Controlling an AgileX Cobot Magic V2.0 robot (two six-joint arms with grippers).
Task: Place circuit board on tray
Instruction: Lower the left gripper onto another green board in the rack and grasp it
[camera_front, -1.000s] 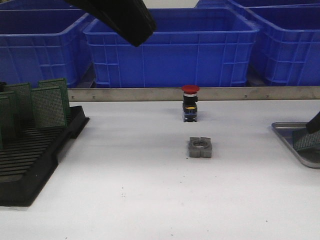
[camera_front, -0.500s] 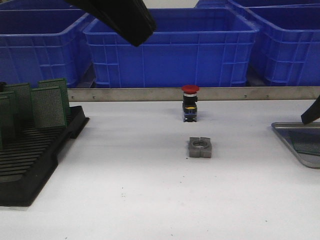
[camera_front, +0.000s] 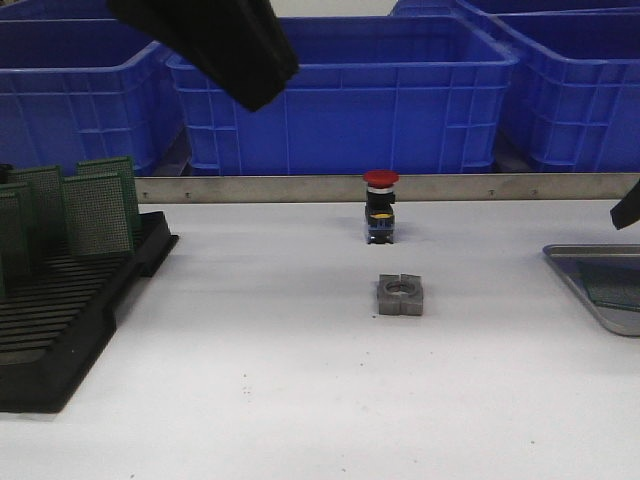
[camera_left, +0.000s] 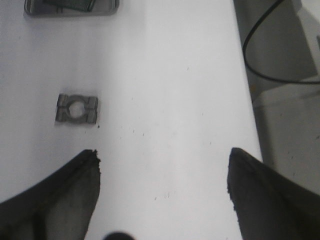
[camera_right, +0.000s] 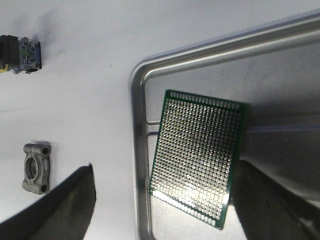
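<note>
Your tray (camera_right: 210, 55) is a rigid metal pan with a raised rim, sitting flat at the right edge of the surface (camera_front: 300, 400). Inside it lies the circuit board (camera_right: 197, 156), flat on the ridged floor, slightly askew. Expect it to be light, thin, stiff and a little slick; take it only by its bare edges. Your right tool (camera_right: 165, 205) hangs above it, spread wide and gripping nothing, the board's near end between its fingers. Your left tool (camera_left: 162, 192) is also spread and empty, well apart.
</note>
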